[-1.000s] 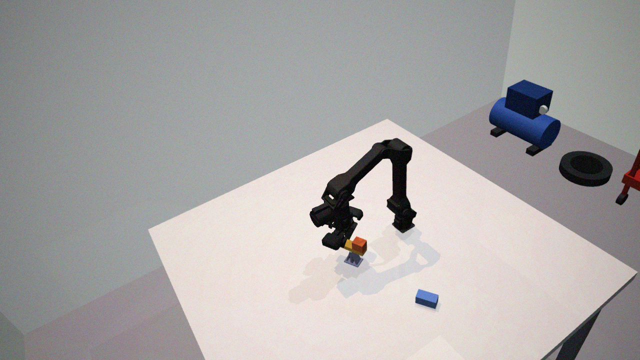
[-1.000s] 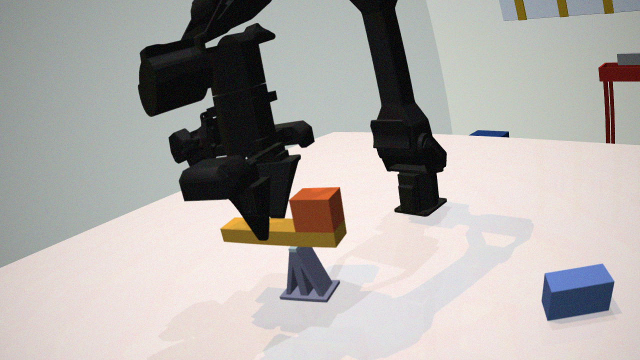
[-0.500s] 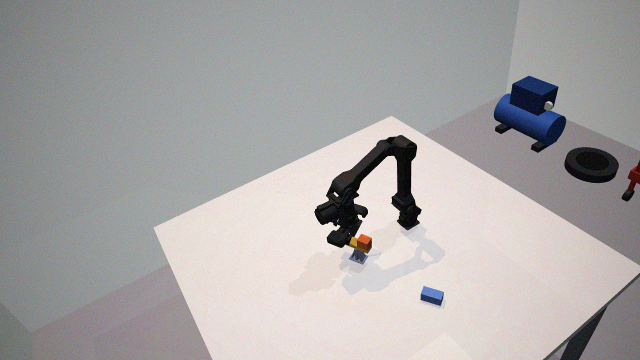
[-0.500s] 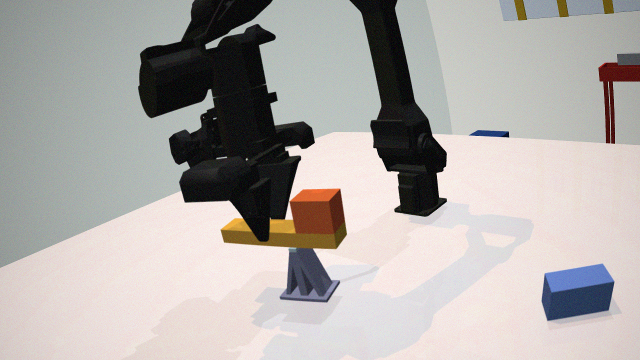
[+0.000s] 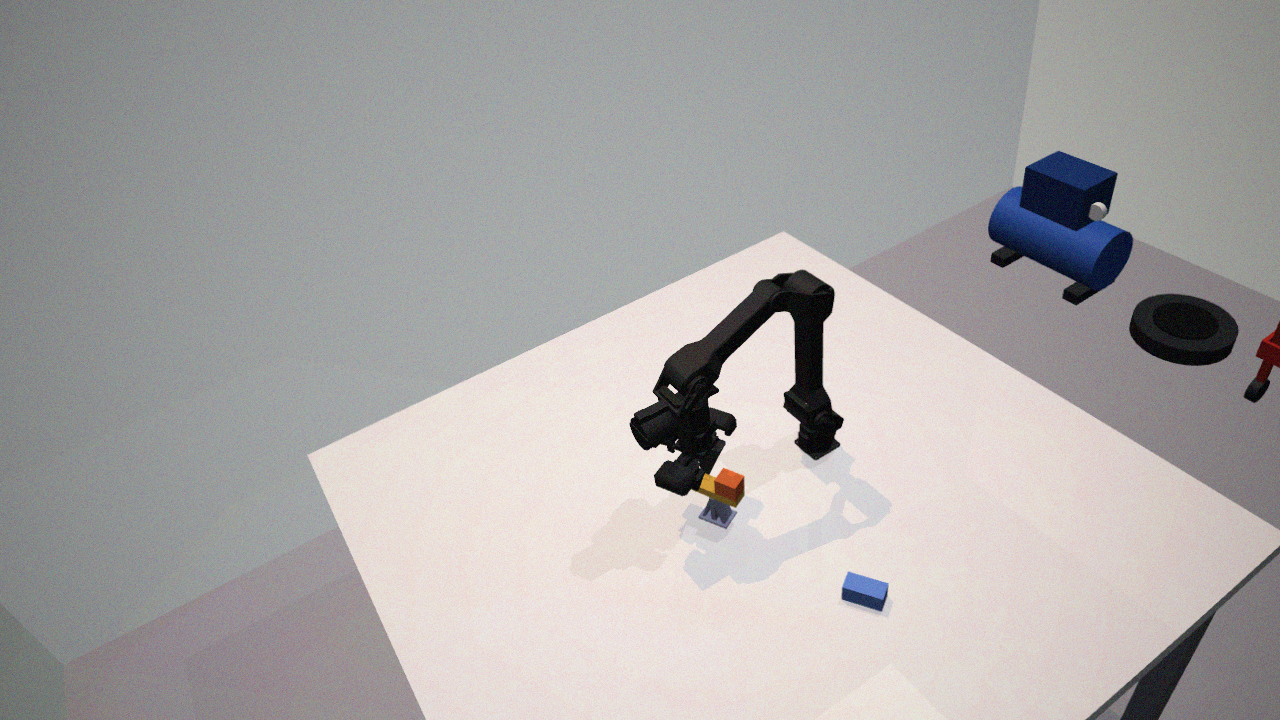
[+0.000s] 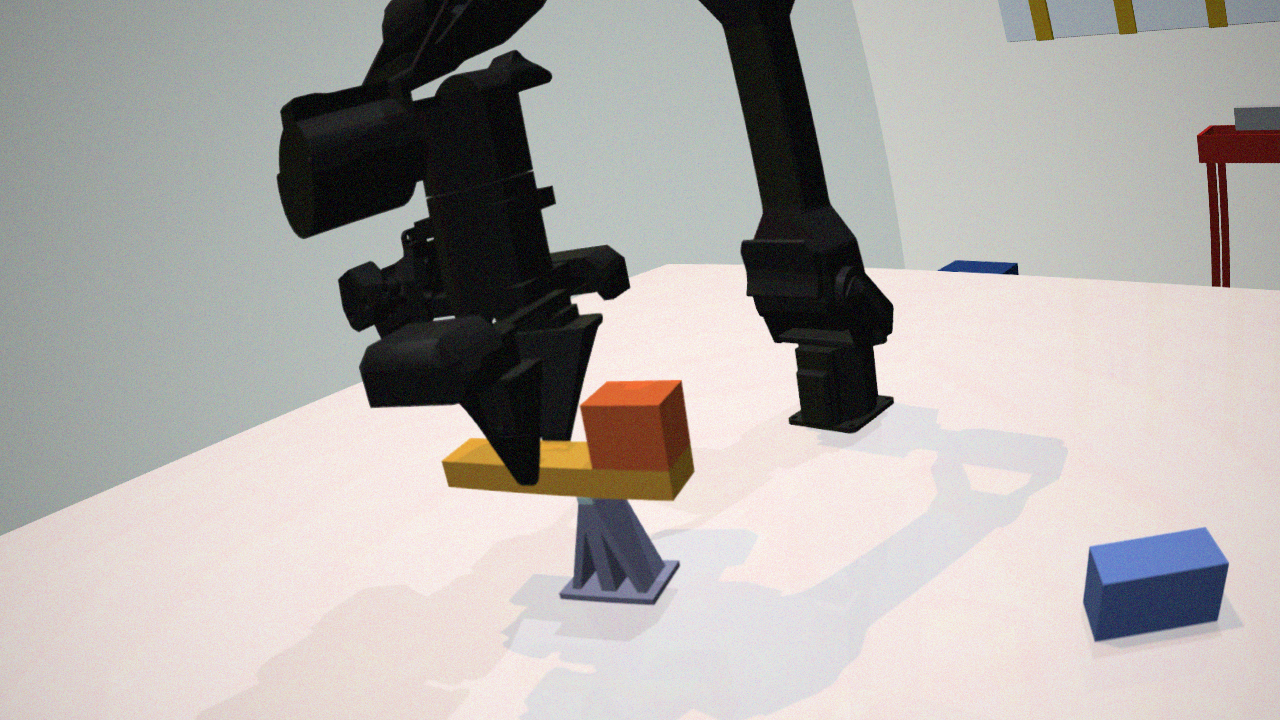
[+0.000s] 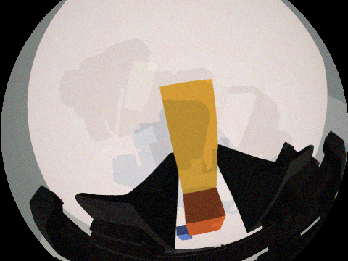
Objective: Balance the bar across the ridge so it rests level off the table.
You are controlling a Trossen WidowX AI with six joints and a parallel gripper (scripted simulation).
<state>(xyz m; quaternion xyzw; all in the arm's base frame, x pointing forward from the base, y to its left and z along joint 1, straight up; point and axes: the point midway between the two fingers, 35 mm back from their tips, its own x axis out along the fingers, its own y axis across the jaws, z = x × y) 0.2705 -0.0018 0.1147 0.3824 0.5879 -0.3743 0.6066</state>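
The yellow bar (image 5: pixel 707 488) (image 6: pixel 483 474) (image 7: pixel 190 127) looks nearly level, clear of the table, with an orange block (image 5: pixel 729 484) (image 6: pixel 626 437) (image 7: pixel 204 207) on one end. My gripper (image 5: pixel 702 479) (image 6: pixel 543 460) (image 7: pixel 196 159) is shut on the bar, with a finger on each long side, between the bar's plain end and the orange block. The grey-purple ridge (image 5: pixel 717 514) (image 6: pixel 617 559) stands upright on the table under the bar, on the orange block's side of the fingers. Its top meets the bar's underside in the exterior view; whether they touch or a thin gap remains, I cannot tell.
A blue block (image 5: pixel 864 591) (image 6: pixel 1156 586) (image 7: pixel 184 233) lies on the table (image 5: pixel 501 447) (image 6: pixel 966 358), apart from the ridge. The arm's base (image 5: pixel 816 438) (image 6: pixel 836 385) stands behind the ridge. A blue compressor (image 5: pixel 1060 237) and a black tyre (image 5: pixel 1183 349) are on the floor beyond the table.
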